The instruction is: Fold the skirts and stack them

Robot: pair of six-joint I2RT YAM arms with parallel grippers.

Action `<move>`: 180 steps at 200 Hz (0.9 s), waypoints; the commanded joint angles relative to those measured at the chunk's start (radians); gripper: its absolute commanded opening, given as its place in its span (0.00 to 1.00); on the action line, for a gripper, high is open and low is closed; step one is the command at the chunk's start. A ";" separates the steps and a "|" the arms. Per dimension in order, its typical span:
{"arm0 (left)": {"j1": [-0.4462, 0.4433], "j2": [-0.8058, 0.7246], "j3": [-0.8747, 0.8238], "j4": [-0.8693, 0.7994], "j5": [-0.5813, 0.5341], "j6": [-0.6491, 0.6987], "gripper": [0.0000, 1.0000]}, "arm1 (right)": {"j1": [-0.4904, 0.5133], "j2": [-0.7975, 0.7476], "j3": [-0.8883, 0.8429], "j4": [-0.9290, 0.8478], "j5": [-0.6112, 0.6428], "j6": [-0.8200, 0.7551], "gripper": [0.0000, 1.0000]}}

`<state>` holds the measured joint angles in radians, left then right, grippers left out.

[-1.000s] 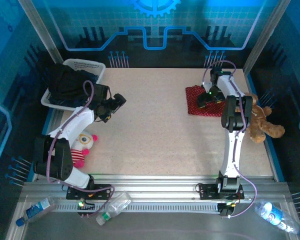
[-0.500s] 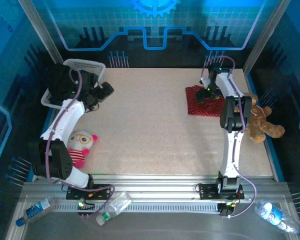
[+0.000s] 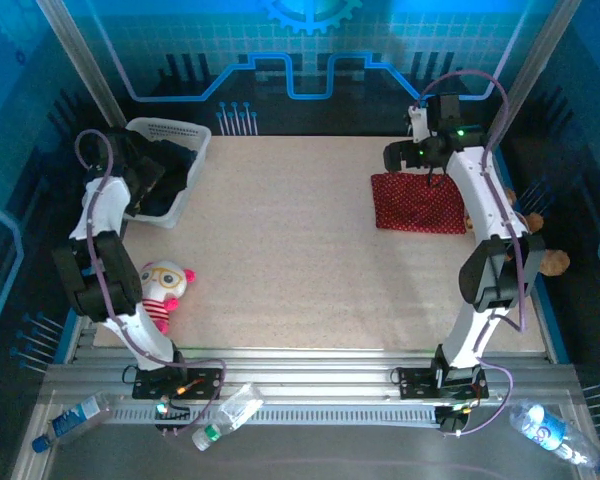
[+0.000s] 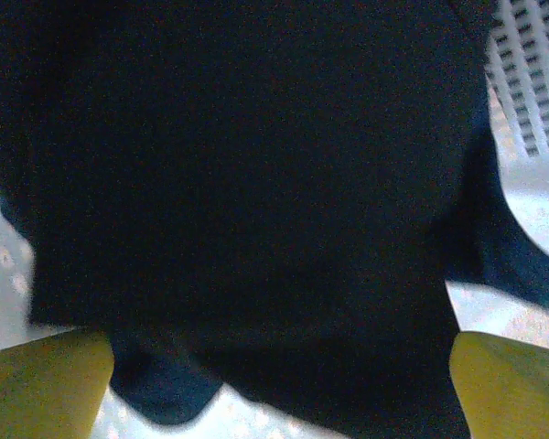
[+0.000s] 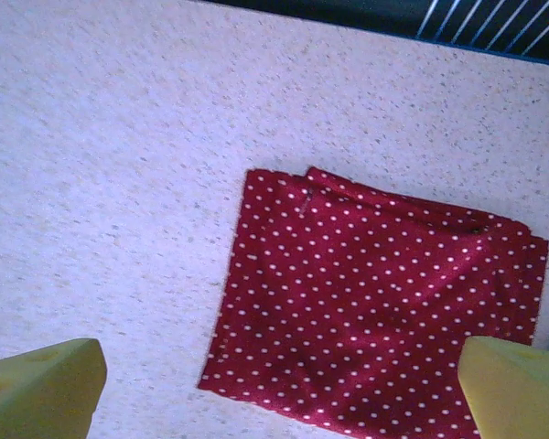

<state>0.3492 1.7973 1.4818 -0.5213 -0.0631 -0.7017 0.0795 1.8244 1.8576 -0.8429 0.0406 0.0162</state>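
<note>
- Left end effector sits low over the basket, its yellow fingertips spread wide apart. Nothing is clamped, and dark cloth lies just beyond them.
- Right end effector hangs above the far right part of the table, fingertips wide apart with nothing between them. It is clear of the cloth below.
- Under it, the red skirt with small white dots is folded into a flat rectangle. It lies on the table, layered edges along its far side.
- Heaped in the basket, the black skirt is on top. Some dark blue cloth pokes out from under its near edge and to the right. Cannot tell how many garments are in the heap.
- White slotted basket stands at the far left corner of the table, set at an angle.
- Pale speckled table is bare across the middle between the 2 arms.
- Pink-and-white plush toy lies near the left edge, just beside the left arm.
- Brown teddy bear is at the right edge, mostly hidden behind the right arm.
- 3 plastic bottles lie on the metal rail by the arm bases: 2 at the left, 1 at the right corner.
</note>
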 commanded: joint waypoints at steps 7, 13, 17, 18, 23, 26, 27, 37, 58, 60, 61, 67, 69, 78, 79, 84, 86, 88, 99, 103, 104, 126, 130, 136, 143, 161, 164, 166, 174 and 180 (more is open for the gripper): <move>0.052 0.108 0.129 0.078 0.021 -0.038 0.90 | 0.012 -0.004 -0.040 0.007 -0.084 0.110 1.00; 0.057 0.142 0.161 0.081 0.035 -0.031 0.88 | 0.015 -0.007 -0.043 0.008 -0.084 0.121 1.00; 0.059 0.168 0.188 0.078 0.040 -0.026 0.87 | 0.017 -0.007 -0.044 0.008 -0.083 0.128 1.00; 0.059 0.174 0.196 0.077 0.041 -0.025 0.87 | 0.017 -0.008 -0.044 0.008 -0.083 0.130 1.00; 0.060 0.207 0.235 0.057 0.039 -0.021 0.86 | 0.020 -0.009 -0.044 0.010 -0.084 0.140 1.00; 0.059 0.229 0.264 0.042 0.038 -0.019 0.85 | 0.021 -0.008 -0.044 0.009 -0.084 0.146 1.00; 0.059 0.236 0.274 0.037 0.037 -0.018 0.85 | 0.021 -0.009 -0.044 0.010 -0.084 0.148 1.00; 0.059 0.303 0.365 -0.014 0.038 -0.011 0.78 | 0.026 -0.010 -0.043 0.011 -0.085 0.170 1.00; 0.060 0.383 0.488 -0.057 0.063 -0.013 0.47 | 0.038 -0.019 -0.044 0.020 -0.091 0.199 1.00; 0.060 0.383 0.493 -0.056 0.068 -0.014 0.44 | 0.040 -0.022 -0.044 0.021 -0.090 0.201 1.00; 0.060 0.384 0.494 -0.055 0.070 -0.015 0.42 | 0.041 -0.023 -0.044 0.021 -0.089 0.202 1.00; 0.059 0.376 0.494 -0.043 0.084 -0.020 0.31 | 0.045 -0.027 -0.043 0.022 -0.087 0.207 1.00; 0.059 0.371 0.490 -0.037 0.088 -0.022 0.27 | 0.045 -0.027 -0.043 0.023 -0.086 0.208 1.00; 0.054 0.339 0.461 0.003 0.105 -0.025 0.15 | 0.049 -0.035 -0.043 0.022 -0.081 0.216 1.00; 0.052 0.337 0.457 0.007 0.107 -0.024 0.14 | 0.050 -0.034 -0.044 0.022 -0.081 0.217 1.00; 0.049 0.310 0.436 0.029 0.113 -0.023 0.09 | 0.051 -0.038 -0.045 0.022 -0.078 0.221 1.00; 0.047 0.300 0.429 0.037 0.116 -0.021 0.07 | 0.052 -0.041 -0.046 0.024 -0.078 0.225 1.00; 0.045 0.290 0.421 0.044 0.119 -0.020 0.05 | 0.052 -0.043 -0.047 0.024 -0.077 0.227 1.00; 0.033 0.232 0.381 0.074 0.131 -0.008 0.00 | 0.057 -0.056 -0.058 0.030 -0.074 0.245 1.00; 0.029 0.214 0.367 0.083 0.136 -0.003 0.00 | 0.057 -0.063 -0.067 0.037 -0.074 0.255 1.00; 0.026 0.205 0.361 0.083 0.137 -0.002 0.00 | 0.057 -0.066 -0.069 0.039 -0.074 0.257 1.00; -0.014 0.054 0.241 0.156 0.150 0.017 0.00 | 0.059 -0.123 -0.149 0.114 -0.092 0.315 1.00; -0.019 0.027 0.213 0.170 0.146 0.020 0.00 | 0.059 -0.134 -0.173 0.132 -0.100 0.321 1.00; -0.031 -0.013 0.179 0.185 0.134 0.023 0.00 | 0.058 -0.151 -0.196 0.157 -0.111 0.332 1.00; -0.040 -0.057 0.147 0.195 0.124 0.022 0.00 | 0.057 -0.165 -0.218 0.178 -0.121 0.341 1.00; -0.054 -0.139 0.092 0.205 0.113 0.027 0.11 | 0.057 -0.183 -0.243 0.194 -0.140 0.348 1.00; -0.055 -0.148 0.086 0.201 0.110 0.029 0.11 | 0.057 -0.184 -0.245 0.193 -0.141 0.347 1.00; -0.055 -0.154 0.083 0.197 0.106 0.031 0.12 | 0.057 -0.184 -0.246 0.192 -0.142 0.347 1.00; -0.055 -0.170 0.072 0.181 0.082 0.038 0.12 | 0.057 -0.189 -0.254 0.190 -0.146 0.344 1.00; -0.055 -0.181 0.062 0.167 0.058 0.041 0.11 | 0.057 -0.193 -0.262 0.190 -0.146 0.342 1.00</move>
<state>0.2955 1.7008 1.5768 -0.3969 0.0196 -0.6971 0.1299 1.6672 1.6253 -0.7071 -0.0700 0.3309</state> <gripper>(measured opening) 0.119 0.998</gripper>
